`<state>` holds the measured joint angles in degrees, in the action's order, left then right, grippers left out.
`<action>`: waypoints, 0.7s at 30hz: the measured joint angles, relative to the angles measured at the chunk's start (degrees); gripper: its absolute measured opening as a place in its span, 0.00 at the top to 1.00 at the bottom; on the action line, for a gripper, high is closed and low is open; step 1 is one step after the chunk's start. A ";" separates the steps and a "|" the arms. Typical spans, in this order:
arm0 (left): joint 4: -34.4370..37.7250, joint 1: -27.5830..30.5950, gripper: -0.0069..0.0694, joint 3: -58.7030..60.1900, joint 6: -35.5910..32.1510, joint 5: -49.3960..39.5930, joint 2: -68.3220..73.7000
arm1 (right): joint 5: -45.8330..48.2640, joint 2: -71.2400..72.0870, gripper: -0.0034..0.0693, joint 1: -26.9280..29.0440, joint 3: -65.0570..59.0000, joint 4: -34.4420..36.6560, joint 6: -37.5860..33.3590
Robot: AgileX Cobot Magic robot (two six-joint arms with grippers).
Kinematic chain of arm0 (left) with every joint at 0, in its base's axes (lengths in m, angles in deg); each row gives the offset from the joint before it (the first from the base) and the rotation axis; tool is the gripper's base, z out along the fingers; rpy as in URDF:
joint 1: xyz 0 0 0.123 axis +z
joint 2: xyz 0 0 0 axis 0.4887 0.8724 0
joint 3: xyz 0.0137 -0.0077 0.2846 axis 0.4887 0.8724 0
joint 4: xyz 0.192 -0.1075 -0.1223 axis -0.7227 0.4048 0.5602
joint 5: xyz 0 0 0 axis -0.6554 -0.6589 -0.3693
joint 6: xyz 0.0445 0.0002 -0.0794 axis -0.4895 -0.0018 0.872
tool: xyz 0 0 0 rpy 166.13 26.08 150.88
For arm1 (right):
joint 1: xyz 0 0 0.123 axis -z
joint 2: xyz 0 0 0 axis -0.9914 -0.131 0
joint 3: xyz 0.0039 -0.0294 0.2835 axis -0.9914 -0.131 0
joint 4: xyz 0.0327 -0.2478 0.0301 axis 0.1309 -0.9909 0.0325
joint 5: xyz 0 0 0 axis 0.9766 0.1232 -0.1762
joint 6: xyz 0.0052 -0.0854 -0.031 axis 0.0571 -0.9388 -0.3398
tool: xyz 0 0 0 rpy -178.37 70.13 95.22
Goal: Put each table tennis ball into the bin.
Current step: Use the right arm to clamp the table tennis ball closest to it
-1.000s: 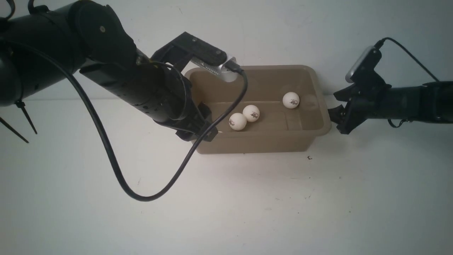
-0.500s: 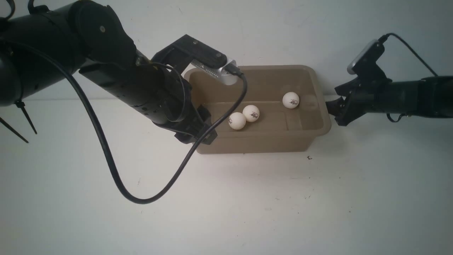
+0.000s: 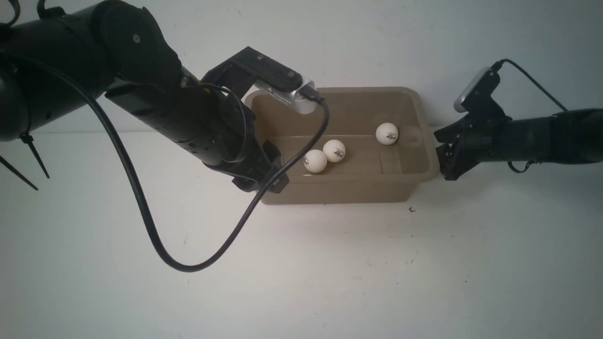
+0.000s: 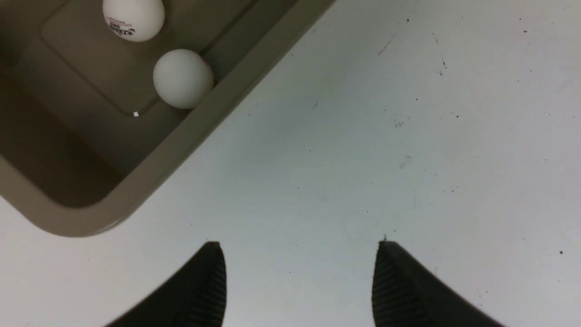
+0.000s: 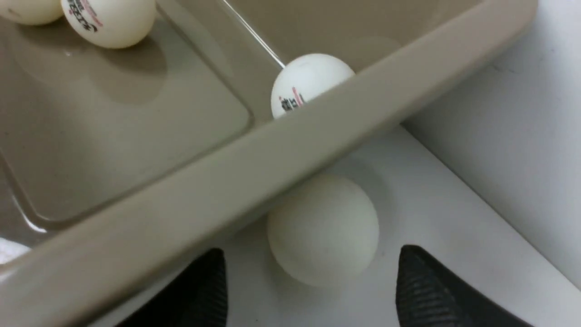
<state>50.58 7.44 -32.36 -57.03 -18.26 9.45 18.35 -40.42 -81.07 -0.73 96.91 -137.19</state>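
While four balls (image 3: 387, 133) are lying inside the bin (image 3: 348, 189), a fifth ball (image 5: 323, 230) is resting on the white surface (image 3: 348, 263) just outside the bin's right end, partly under its rim. The right hand (image 3: 438, 141) is hovering beside that end, its fingers parted near the outside ball and gripping nothing. The left hand (image 4: 299, 272) is hanging by the bin's near left corner, its fingers spread and empty. Inside the bin, two balls are sitting close together, and another is lying apart, nearer the bin's right end.

Matte black arms (image 3: 141, 75), black cables (image 3: 207, 259), silver screws (image 3: 136, 38)
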 joint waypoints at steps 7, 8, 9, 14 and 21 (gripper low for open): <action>1.03 0.00 0.39 0.00 -0.11 0.00 0.00 | -1.80 -0.02 0.32 -1.55 0.00 0.00 0.11; 1.05 0.00 0.39 0.00 -0.11 0.00 0.00 | -2.71 -0.02 0.32 -1.62 0.00 0.00 0.47; 1.05 0.00 0.39 0.00 -0.11 0.00 0.00 | -2.90 -0.02 0.32 -1.62 0.00 0.00 0.64; 1.16 0.00 0.39 0.00 -0.18 0.00 0.00 | -6.47 0.28 0.32 -0.77 0.00 -0.44 4.59; 1.21 0.00 0.39 0.00 -0.26 0.00 0.00 | -5.90 7.29 0.32 0.00 0.00 -5.17 16.53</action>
<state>51.79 7.44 -32.36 -57.29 -18.26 9.45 12.45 -33.14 -81.08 -0.73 91.74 -120.66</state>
